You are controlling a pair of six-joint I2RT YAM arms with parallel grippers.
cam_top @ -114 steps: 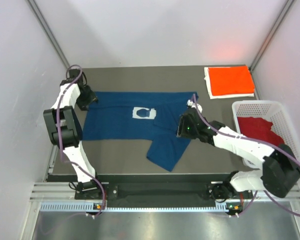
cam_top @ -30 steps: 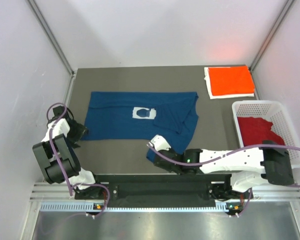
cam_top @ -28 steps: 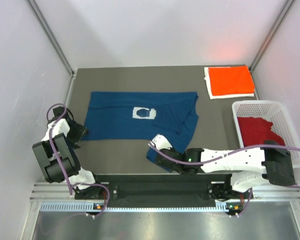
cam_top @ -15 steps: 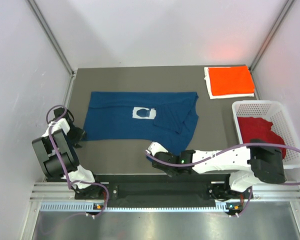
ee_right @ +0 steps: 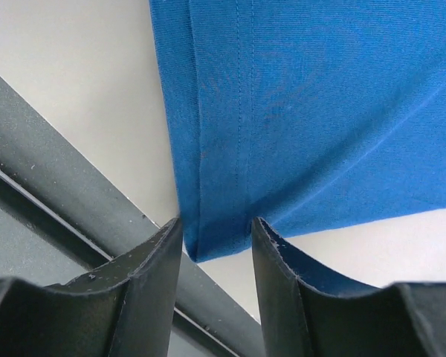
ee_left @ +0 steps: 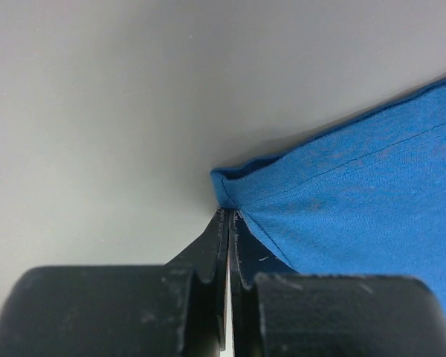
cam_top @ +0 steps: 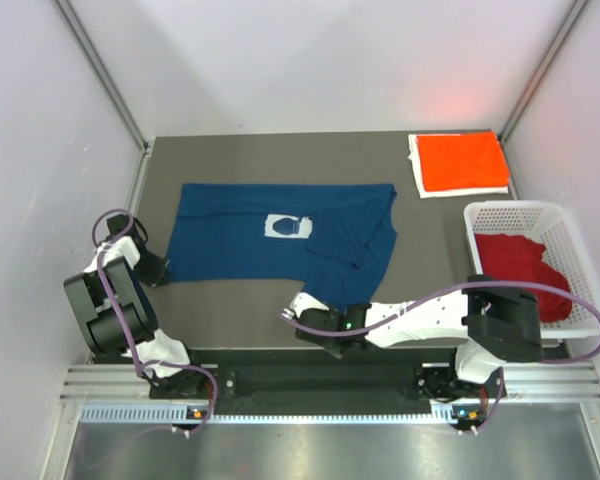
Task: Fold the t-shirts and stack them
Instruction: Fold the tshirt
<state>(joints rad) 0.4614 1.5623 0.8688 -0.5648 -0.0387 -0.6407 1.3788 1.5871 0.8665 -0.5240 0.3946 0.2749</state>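
The navy blue t-shirt (cam_top: 270,245) with a small white chest print lies spread flat, and one flap reaches toward the front edge. My left gripper (cam_top: 159,268) sits at its near left corner. In the left wrist view the gripper (ee_left: 229,213) is shut, with the bunched corner of the shirt (ee_left: 357,186) pinched at its tips. My right gripper (cam_top: 292,314) is low at the front flap. There it (ee_right: 215,227) stands open, its jaws either side of a hemmed corner of the blue cloth (ee_right: 305,111). An orange-red t-shirt (cam_top: 463,160) lies folded at the back right.
A white lattice basket (cam_top: 570,235) at the right edge holds a dark red t-shirt (cam_top: 518,262). A white sheet (cam_top: 417,165) lies under the orange-red shirt. The table's dark front rail (ee_right: 59,201) runs just beside my right fingers.
My left gripper has closed on the shirt's near left corner. My right gripper has opened and slid left along the front edge to the flap's corner.
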